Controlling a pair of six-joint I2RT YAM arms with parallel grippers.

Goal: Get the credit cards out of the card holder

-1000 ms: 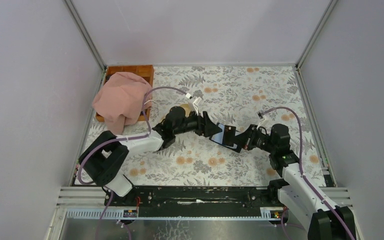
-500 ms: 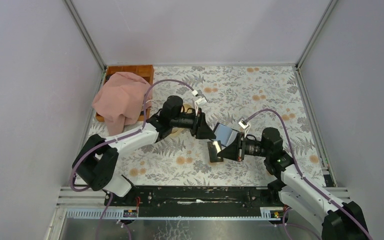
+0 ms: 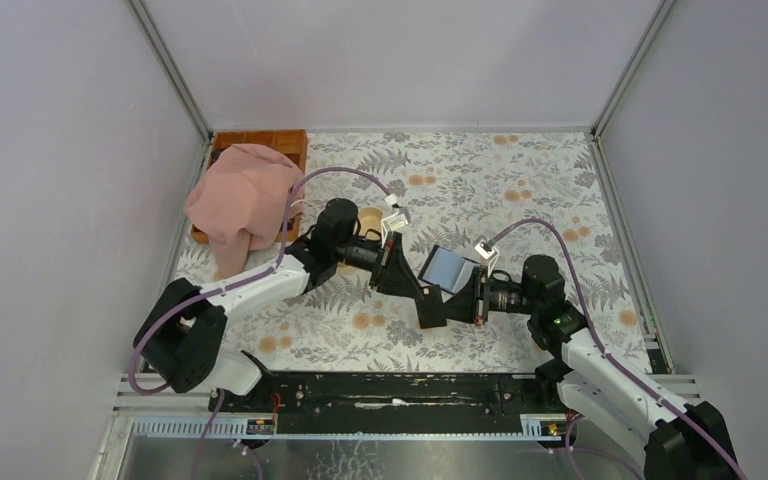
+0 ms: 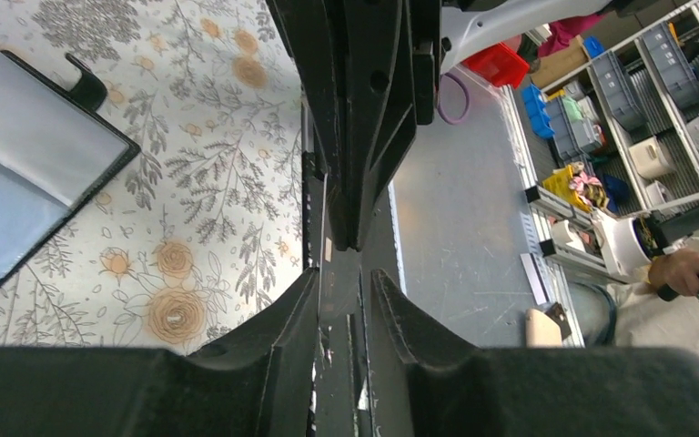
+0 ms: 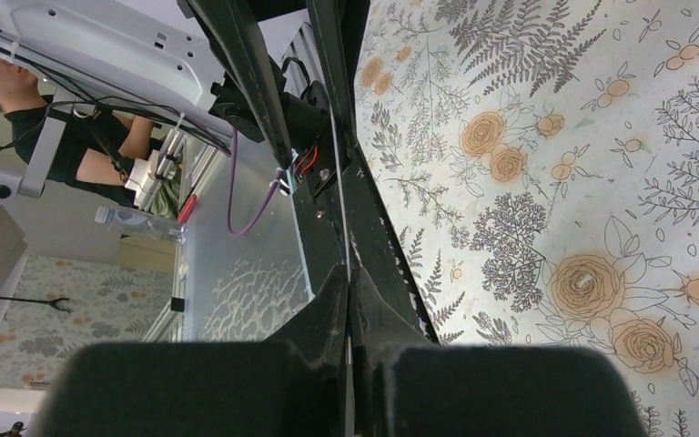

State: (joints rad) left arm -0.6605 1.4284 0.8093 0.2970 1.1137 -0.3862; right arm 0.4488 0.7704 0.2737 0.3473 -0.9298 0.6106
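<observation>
The card holder (image 3: 447, 268) lies open on the table's middle, its blue-grey inside tilted up. The left wrist view has the same panel (image 4: 27, 173) at the left. My right gripper (image 3: 450, 303) is shut on a separate black card, and a thin pale edge shows between its closed fingers (image 5: 349, 282). My left gripper (image 3: 415, 288) points at it tip to tip. Its jaws (image 4: 346, 278) stand a narrow gap apart, with the rail behind showing through. Its fingers (image 5: 241, 82) also appear spread in the right wrist view. The black card shows apart from the holder.
A pink cloth (image 3: 242, 200) lies over a wooden tray (image 3: 260, 140) at the back left. A beige dish (image 3: 370, 218) sits just behind the left wrist. The black rail (image 3: 400, 392) runs along the near edge. Grey walls close in both sides.
The right gripper swung the black card nearer. The left gripper moved up towards it, and its jaws narrowed.
</observation>
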